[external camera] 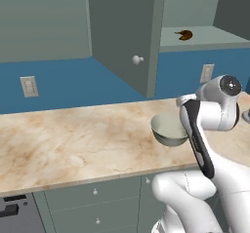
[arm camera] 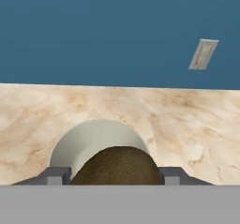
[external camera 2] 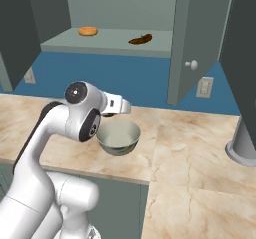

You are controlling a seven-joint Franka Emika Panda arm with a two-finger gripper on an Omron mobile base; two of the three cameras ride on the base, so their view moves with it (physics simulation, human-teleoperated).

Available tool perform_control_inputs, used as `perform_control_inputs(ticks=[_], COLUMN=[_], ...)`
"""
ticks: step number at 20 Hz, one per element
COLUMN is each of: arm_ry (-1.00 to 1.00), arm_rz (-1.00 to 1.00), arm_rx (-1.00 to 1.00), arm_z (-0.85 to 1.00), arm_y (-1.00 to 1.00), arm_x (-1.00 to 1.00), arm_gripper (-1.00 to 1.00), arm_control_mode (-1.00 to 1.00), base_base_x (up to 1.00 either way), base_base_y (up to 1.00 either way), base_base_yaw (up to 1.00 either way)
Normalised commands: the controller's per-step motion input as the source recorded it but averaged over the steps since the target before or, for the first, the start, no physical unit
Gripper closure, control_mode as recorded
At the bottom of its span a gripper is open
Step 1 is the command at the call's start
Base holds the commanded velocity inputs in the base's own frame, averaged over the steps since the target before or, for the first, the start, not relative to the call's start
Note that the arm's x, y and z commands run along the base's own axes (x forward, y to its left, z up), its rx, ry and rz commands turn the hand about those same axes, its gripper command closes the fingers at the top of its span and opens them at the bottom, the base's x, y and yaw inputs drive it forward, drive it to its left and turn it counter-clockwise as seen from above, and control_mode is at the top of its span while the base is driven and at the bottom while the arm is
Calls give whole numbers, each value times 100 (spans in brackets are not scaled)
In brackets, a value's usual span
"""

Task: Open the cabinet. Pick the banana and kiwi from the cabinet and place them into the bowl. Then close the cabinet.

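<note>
**Kiwi over the bowl: let it go low and centred**

The kiwi [arm camera: 117, 166] sits pinched between the two tips of the claw [arm camera: 115, 175], and in the hand view the pale inside of the bowl [arm camera: 82, 141] lies right behind it, so the fruit hangs at the bowl, near its rim on the arm's side. The bowl stands on the marble table [external camera: 73, 139], close to its front edge, with the arm's wrist beside it.

To do this step well, I judge the claw should carry the fruit a little further toward the bowl's middle, drop lower, and only then spread (a round fruit let go high or near the rim may bounce or roll out).

The banana [external camera 2: 140, 39] lies on the shelf of the cabinet [external camera 2: 192, 38], whose doors stand open, with an orange-brown round thing [external camera 2: 88, 31] further along the same shelf. It comes next, and closing the doors comes last.
</note>
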Motion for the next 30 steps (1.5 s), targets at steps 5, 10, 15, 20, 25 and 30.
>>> perform_control_inputs(ticks=[5,10,15,20,25,30], arm_ry=[10,7,11,15,18,17], arm_rz=[0,0,0,0,0,0], arm_rx=[0,0,0,5,8,3], arm_z=[-50,-36,-19,-12,-29,-57], arm_y=[6,2,0,0,0,0], arm_x=[6,19,51,54,49,48], arm_gripper=[100,100,100,100,100,100], arm_control_mode=[-100,-100,-100,-100,-100,-100], base_base_x=[0,0,0,0,0,0], base_base_y=[0,0,0,0,0,0], base_base_yaw=[0,0,0,0,0,0])
